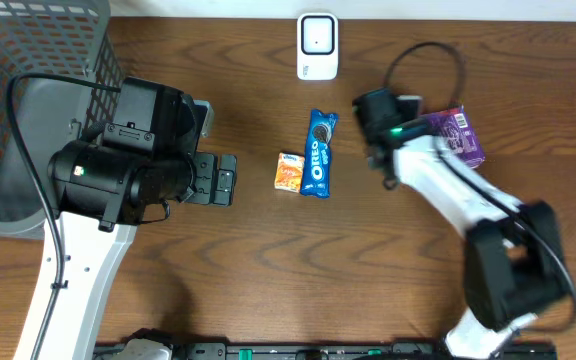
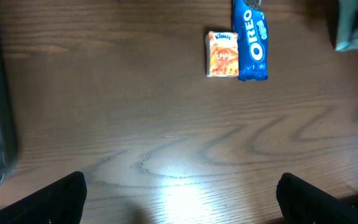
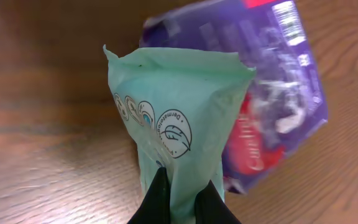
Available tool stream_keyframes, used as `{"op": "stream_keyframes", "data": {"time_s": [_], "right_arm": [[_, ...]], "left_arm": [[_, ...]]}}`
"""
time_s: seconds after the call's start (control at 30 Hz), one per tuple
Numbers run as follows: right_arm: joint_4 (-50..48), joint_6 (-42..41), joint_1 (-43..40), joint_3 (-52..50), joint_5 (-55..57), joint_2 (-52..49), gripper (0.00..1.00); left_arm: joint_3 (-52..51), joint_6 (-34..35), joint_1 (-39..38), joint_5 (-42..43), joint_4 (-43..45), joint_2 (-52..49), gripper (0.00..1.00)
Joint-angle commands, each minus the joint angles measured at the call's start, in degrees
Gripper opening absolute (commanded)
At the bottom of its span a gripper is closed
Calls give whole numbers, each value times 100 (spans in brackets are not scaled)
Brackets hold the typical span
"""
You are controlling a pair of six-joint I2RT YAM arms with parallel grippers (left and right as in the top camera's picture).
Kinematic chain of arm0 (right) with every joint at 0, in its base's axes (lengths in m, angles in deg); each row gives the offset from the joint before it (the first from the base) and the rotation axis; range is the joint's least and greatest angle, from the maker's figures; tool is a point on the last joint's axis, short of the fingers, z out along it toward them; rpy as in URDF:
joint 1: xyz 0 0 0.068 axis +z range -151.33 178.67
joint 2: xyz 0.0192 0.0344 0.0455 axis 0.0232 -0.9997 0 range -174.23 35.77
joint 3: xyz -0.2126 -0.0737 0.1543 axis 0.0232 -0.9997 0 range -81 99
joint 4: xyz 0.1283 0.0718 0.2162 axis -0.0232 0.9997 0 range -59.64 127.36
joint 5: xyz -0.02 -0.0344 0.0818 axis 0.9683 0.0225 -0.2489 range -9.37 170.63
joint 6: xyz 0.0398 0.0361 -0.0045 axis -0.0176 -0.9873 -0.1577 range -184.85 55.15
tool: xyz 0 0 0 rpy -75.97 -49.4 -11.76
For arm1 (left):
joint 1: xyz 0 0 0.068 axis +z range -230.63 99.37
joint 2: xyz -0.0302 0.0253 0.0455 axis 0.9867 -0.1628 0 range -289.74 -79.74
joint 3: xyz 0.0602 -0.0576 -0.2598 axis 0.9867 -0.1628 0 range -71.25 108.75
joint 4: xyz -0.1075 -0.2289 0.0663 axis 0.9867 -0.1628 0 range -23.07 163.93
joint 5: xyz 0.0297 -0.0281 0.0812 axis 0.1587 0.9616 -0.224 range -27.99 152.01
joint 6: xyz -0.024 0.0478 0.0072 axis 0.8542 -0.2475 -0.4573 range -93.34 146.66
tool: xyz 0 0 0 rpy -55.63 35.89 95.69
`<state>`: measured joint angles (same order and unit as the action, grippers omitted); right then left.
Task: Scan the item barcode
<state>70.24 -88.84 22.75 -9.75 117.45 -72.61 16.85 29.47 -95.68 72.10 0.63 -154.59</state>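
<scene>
Both grippers show: your right gripper [image 3: 182, 186] pinches the mint-green packet [image 3: 173, 112], a purple pack [image 3: 278, 93] behind it; your left gripper [image 2: 182, 190] hangs spread wide near the Oreo pack [image 2: 252, 40].

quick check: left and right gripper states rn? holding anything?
Left gripper: jaws wide open, holding nothing.
Right gripper: jaws shut on the mint-green packet, pinching one end.

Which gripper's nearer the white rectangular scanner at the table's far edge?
Right. The right gripper, shut on a mint-green pouch, is just down-right of the white rectangular scanner overhead; the open left gripper sits farther off, down-left, beyond the small orange box.
</scene>
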Motion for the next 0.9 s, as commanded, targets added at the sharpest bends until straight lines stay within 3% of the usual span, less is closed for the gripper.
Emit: {"op": "stream_keyframes", "data": {"time_s": [0.0, 0.07, 0.17, 0.3, 0.37, 0.57, 0.63, 0.83, 0.87], "right_arm": [[7, 245, 286, 13, 1003, -483, 1], [44, 247, 455, 13, 942, -656, 2], [0, 210, 717, 20, 573, -702, 20], [15, 44, 938, 306, -46, -625, 33], [87, 44, 973, 616, -431, -597, 46], [868, 26, 787, 1834, -1064, -584, 55], [1246, 26, 601, 2194, -1368, -584, 51], [2162, 72, -107, 2297, -2636, -601, 1], [2227, 72, -203, 2197, -2850, -601, 1]], "left_arm": [[52, 7, 31, -72, -20, -17, 98], [52, 7, 31, -72, -20, -17, 98], [52, 7, 31, -72, -20, -17, 98], [52, 7, 31, -72, -20, -17, 98], [52, 7, 31, -72, -20, -17, 98], [52, 7, 31, -72, -20, -17, 98], [52, 7, 31, -72, -20, -17, 98], [52, 7, 31, -72, -20, -17, 98], [52, 7, 31, -72, -20, -17, 98]]}}
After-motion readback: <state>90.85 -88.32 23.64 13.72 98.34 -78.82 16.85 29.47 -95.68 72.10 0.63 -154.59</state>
